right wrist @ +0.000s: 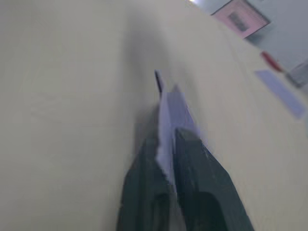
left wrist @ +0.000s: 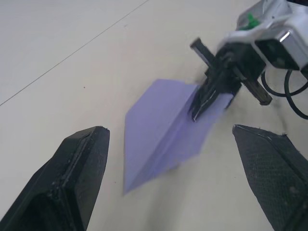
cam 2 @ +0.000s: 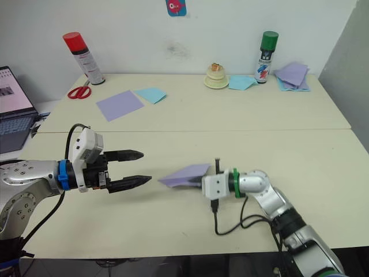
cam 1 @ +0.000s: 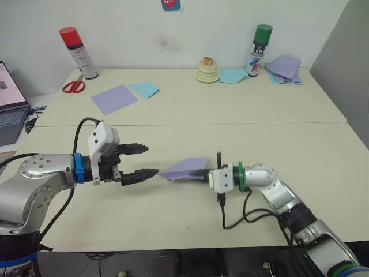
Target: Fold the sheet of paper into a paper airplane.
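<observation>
The far half of the table [cam 1: 190, 109] carries a red-capped spray can [cam 1: 79, 53], red-handled scissors [cam 1: 73, 86], a flat lavender sheet [cam 1: 114, 98] with a smaller light blue sheet [cam 1: 144, 89] touching its corner, a cream-coloured round object [cam 1: 207, 70], another light blue sheet [cam 1: 233, 75], a green-capped spray can [cam 1: 258, 51] and a stack of purple sheets [cam 1: 285, 69]. A laptop [cam 1: 11, 104] stands off the table's left end. All of these lie well apart from the working area on the near half, and nothing stands between the two grippers.

The paper airplane [cam 1: 185, 168] sits near the middle of the near half. Its long axis runs left to right, with the pointed nose towards the left gripper [cam 1: 141, 160] and the tail end in the right gripper [left wrist: 207, 98]. The right gripper's jaws are closed on the tail end. The left gripper's jaws are spread wide and hold nothing, their tips just short of the nose.
</observation>
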